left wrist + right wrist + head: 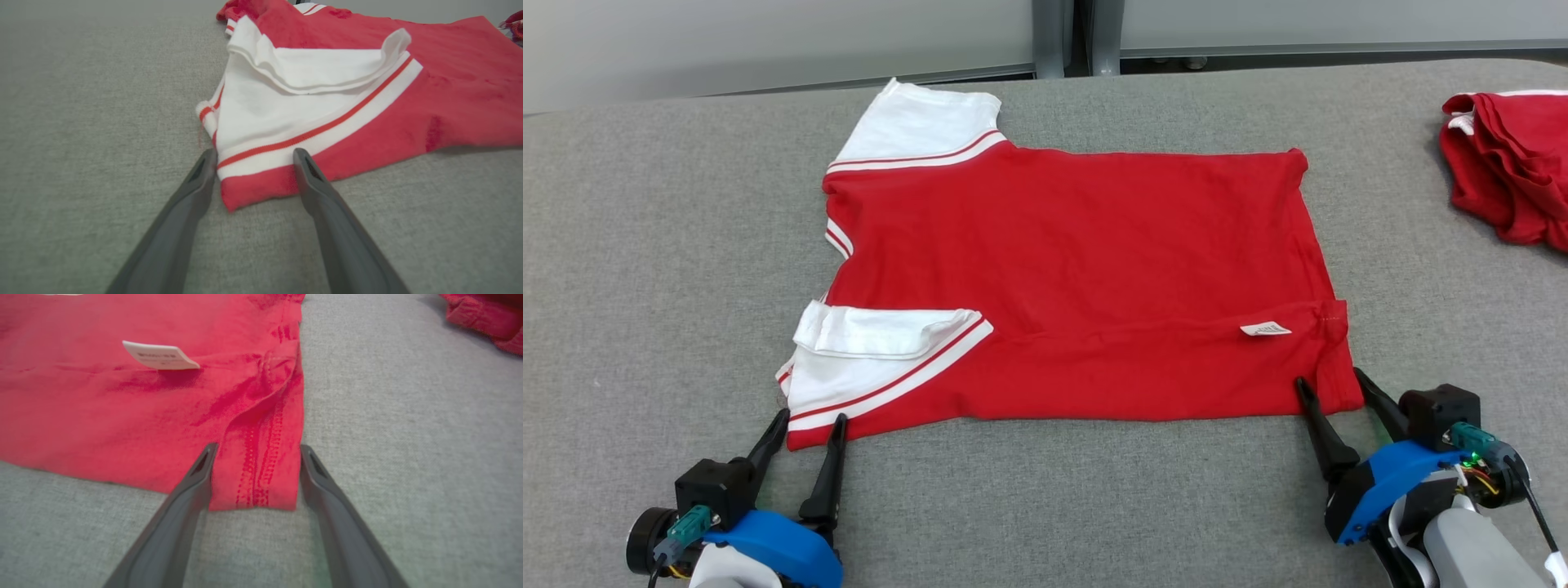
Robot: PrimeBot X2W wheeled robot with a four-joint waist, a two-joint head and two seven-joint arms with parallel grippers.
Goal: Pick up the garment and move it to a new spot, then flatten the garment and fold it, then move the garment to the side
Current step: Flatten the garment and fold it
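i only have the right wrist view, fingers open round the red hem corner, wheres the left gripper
Observer: The left gripper is open, one finger on each side of the garment at its near corner on the sleeve end.
Operator: is it lying flat over there
Observer: Not quite. The near white sleeve has its cuff flipped back over itself.
Operator: and the other sleeve
Observer: The far sleeve lies flat and sticks out past the garment's far edge.
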